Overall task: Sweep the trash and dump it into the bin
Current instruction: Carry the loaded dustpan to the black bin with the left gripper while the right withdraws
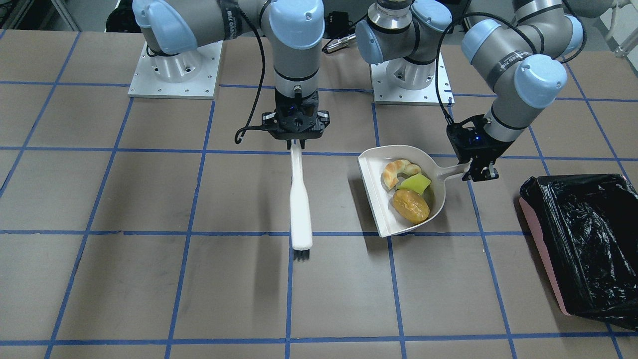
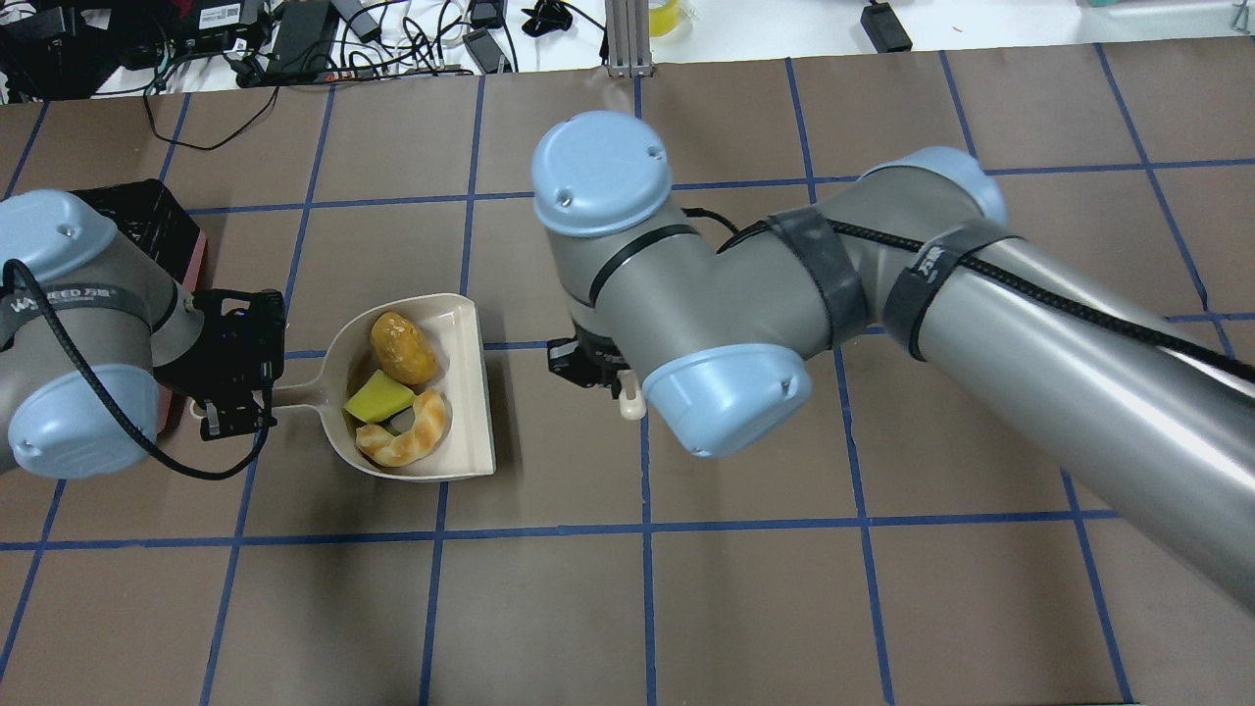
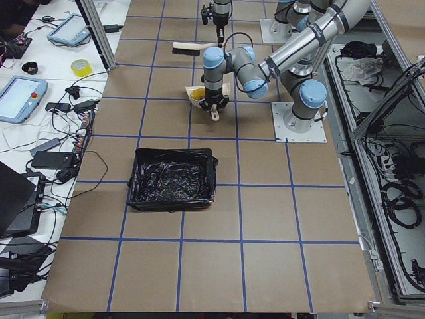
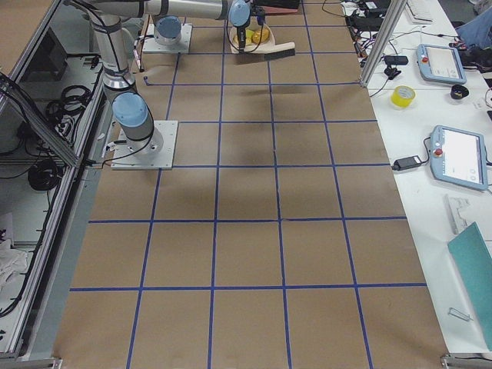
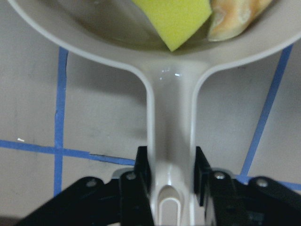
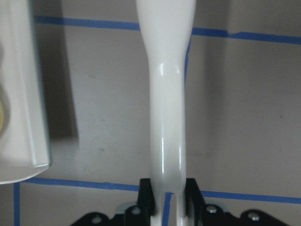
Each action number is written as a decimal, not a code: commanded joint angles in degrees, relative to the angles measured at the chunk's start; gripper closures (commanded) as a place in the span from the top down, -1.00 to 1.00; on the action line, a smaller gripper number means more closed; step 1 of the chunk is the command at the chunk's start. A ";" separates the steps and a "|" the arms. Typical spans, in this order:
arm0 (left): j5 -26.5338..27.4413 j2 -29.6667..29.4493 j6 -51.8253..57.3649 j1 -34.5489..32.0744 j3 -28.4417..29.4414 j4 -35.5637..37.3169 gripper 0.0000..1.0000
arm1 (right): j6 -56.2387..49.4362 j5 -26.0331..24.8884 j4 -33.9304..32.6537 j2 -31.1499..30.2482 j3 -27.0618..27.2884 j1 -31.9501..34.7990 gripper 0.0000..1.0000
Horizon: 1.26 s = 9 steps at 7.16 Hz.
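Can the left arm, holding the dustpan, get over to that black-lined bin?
Probably yes. The left gripper holds the dustpan by its handle, and the bin lies on that gripper's outer side, with only table showing between. The brush, in the right gripper, is on the dustpan's other side.

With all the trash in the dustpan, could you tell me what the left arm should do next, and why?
Probably lift the dustpan level and carry it toward the bin: bread roll, croissant and wedge all lie inside it, and the left gripper clamps its handle.
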 commanded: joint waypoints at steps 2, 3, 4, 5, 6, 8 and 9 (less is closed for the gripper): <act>-0.17 -0.20 1.61 6.38 8.85 -7.85 -1.00 | -4.07 -2.72 1.80 -2.08 0.13 -11.61 -1.00; -3.14 -1.25 4.84 12.78 11.74 -11.62 -1.00 | -9.15 -2.72 1.89 -2.17 0.13 -15.12 -1.00; -4.21 -2.22 9.31 17.28 14.99 -16.53 -1.00 | -13.72 -2.72 2.59 -2.17 0.13 -18.90 -1.00; -3.79 -2.40 9.79 20.03 19.29 -19.80 -1.00 | -20.56 -2.90 3.99 -2.17 0.05 -23.11 -1.00; -2.91 -2.58 9.80 22.84 23.16 -22.70 -1.00 | -27.93 -2.90 5.57 -2.17 0.05 -27.51 -1.00; -0.80 -6.16 11.98 28.30 28.71 -22.39 -1.00 | -43.33 -3.95 6.37 -2.17 0.22 -34.81 -1.00; 2.95 -8.44 11.91 28.49 31.52 -19.51 -1.00 | -51.22 -4.13 6.63 -2.17 0.31 -38.59 -1.00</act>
